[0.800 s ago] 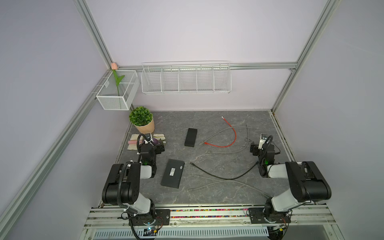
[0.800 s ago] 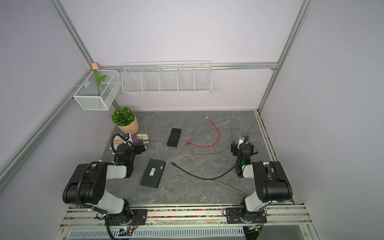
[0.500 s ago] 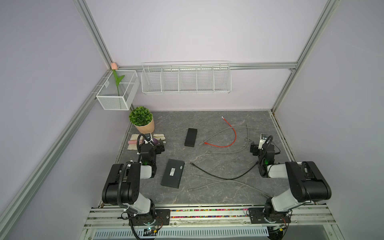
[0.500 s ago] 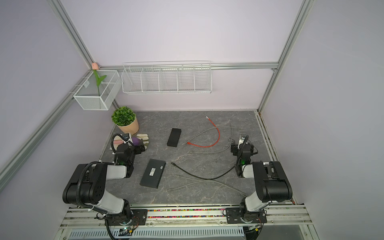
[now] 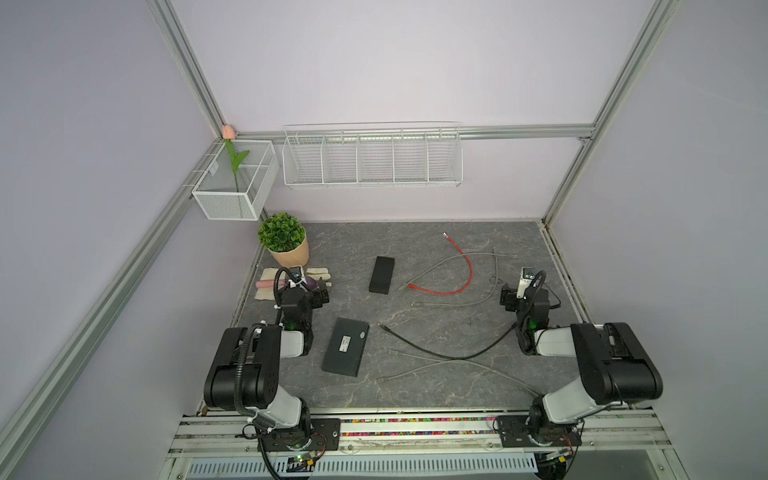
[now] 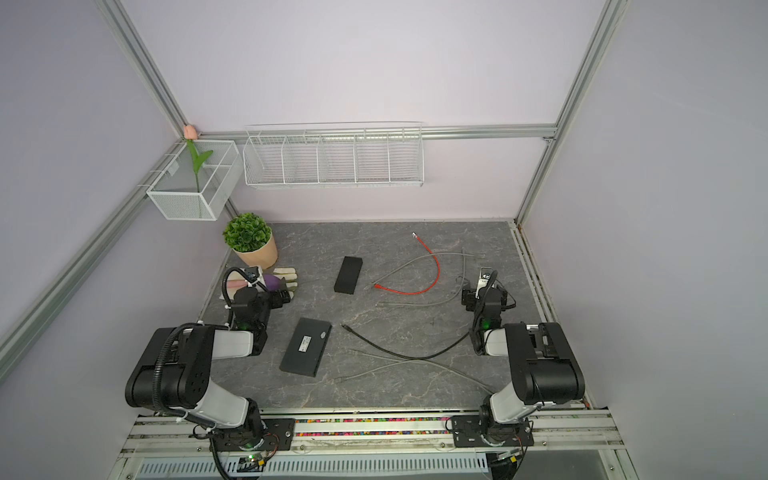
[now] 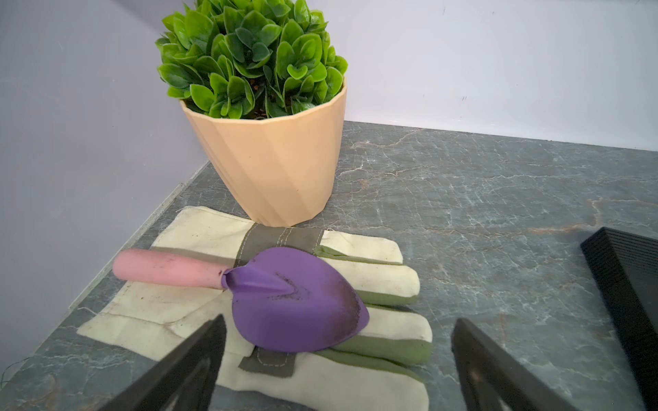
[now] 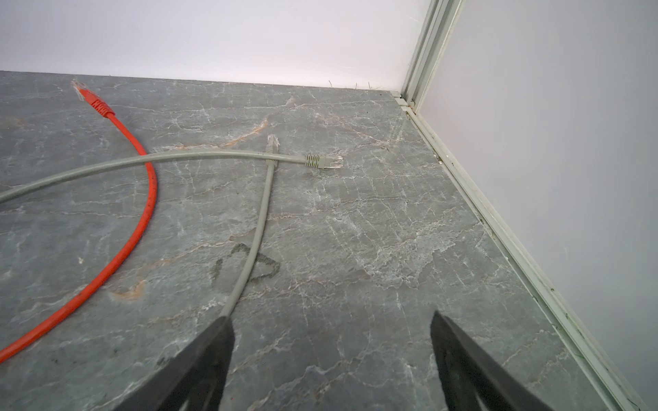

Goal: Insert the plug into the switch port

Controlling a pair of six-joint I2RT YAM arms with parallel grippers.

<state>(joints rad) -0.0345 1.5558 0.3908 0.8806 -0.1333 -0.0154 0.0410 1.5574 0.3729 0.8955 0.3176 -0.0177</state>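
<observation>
Standing here looking at it, both arms are folded low and neither is carrying anything. The left end effector (image 7: pixel 340 322) has its jaws spread wide and empty. It's near the labelled black box (image 5: pixel 345 347), on the side facing the plant wall. It's nosed up to a glove (image 7: pixel 377 277) with a purple trowel (image 7: pixel 299 306) lying on it, and a plant pot (image 7: pixel 270 167) sits right behind. The right end effector (image 8: pixel 330 316) is also spread wide and empty. It's well across the surface (image 5: pixel 415 245) from the box, close to the side rail (image 8: pixel 498 231).

I can't see any ports from here, so I can't tell whether that box or the smaller black box (image 5: pixel 382 275) just beyond it is the switch. The plugs are all lying loose. The black cable (image 5: pixel 440 355) has one end just off the box's far corner, not touching. A grey cable (image 5: pixel 457 361) ends near its front corner. The red cable (image 5: pixel 470 270) and the crossed grey cables (image 8: pixel 263 199) lie farther out from the box, toward the right arm. One grey plug (image 8: pixel 322 162) there rests on bare stone with room all round it.

As for open room, the strip between the box and the smaller one is bare, and all four of the box's edges are free.
</observation>
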